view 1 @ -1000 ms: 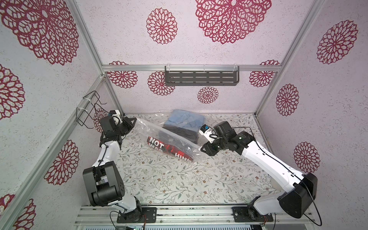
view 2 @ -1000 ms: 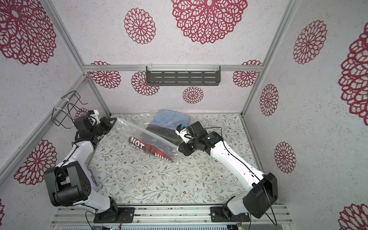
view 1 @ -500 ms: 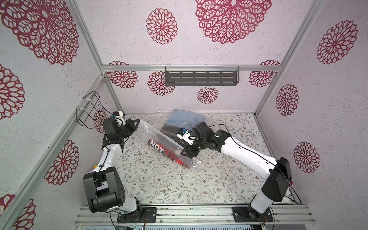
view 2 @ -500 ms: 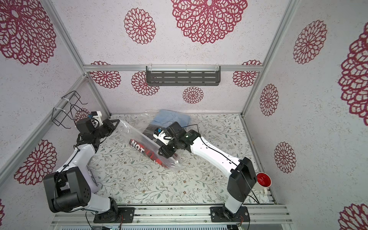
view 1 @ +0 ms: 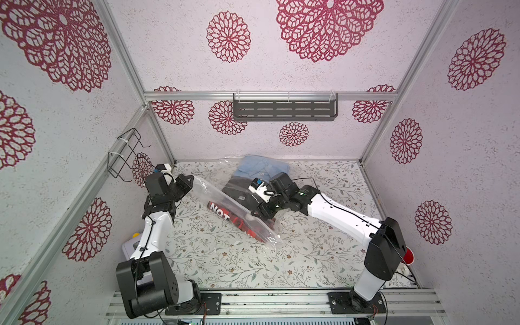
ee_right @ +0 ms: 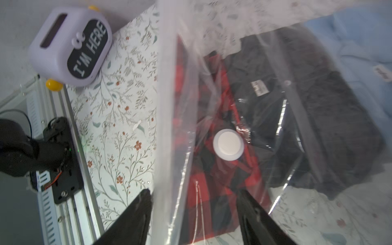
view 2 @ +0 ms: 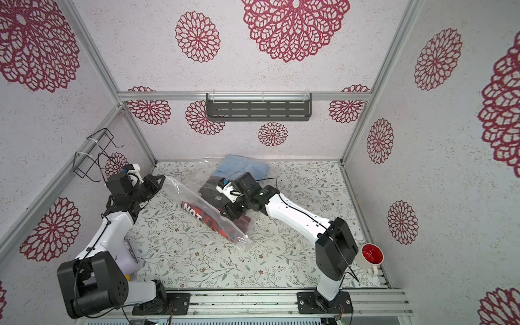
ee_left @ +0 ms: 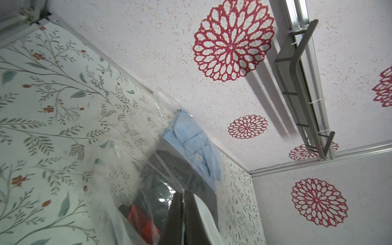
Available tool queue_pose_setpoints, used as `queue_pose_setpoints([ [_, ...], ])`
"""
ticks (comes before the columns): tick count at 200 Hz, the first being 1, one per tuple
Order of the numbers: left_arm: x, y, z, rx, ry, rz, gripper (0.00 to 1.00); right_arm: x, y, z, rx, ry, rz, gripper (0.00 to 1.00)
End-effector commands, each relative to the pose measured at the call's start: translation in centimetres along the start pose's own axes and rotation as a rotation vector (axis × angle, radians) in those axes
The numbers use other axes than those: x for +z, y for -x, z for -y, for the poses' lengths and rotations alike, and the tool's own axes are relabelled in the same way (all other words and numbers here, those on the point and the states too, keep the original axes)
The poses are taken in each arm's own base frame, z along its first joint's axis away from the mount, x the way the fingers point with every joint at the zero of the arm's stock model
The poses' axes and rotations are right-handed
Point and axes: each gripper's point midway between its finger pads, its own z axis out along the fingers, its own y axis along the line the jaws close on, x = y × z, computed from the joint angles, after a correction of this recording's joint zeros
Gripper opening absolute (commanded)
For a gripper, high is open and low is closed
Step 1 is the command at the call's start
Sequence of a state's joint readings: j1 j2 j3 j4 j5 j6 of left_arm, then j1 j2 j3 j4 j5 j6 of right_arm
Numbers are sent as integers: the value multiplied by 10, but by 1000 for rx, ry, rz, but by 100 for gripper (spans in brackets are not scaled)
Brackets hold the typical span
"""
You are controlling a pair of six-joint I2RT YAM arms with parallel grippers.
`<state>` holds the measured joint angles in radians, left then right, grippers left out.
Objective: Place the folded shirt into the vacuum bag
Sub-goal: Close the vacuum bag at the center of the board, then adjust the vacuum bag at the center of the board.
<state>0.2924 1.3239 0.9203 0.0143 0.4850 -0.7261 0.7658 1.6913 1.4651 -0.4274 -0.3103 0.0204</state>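
Lying diagonally, vacuum bag, mouth seemingly front-left

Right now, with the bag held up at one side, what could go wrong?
1. The left pincer is shut on just a thin edge of the bag; the glossy film might slip free and let the mouth collapse.
2. The right pincer is open and straddles bag film; pulling back could snag the film and drag the red shirt out.

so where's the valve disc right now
In the right wrist view the valve disc sits on the vacuum bag, over the red-and-black shirt, just beyond the open right gripper.
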Motion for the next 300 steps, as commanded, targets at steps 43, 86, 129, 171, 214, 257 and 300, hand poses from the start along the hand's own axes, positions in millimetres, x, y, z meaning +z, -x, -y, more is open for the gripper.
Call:
queue_pose_setpoints([
  [43,-25,-14,-45,-41,223,76,0,4,43,87,335,30,279,65],
  [86,-18,-20,-52,-47,241,46,0,82,37,118,408,62,224,63],
  [129,-6,-23,-54,-43,249,17,0,149,-8,139,493,13,110,59],
  [171,22,-36,-52,-37,212,-90,0,111,-101,182,592,-385,38,51],
  [214,65,-55,-19,31,136,-194,0,49,-165,174,650,-497,62,52],
  [257,126,-84,35,120,14,-295,0,-8,-215,159,727,-533,114,53],
  [300,172,-83,69,189,-71,-315,0,-51,-210,145,733,-493,238,53],
])
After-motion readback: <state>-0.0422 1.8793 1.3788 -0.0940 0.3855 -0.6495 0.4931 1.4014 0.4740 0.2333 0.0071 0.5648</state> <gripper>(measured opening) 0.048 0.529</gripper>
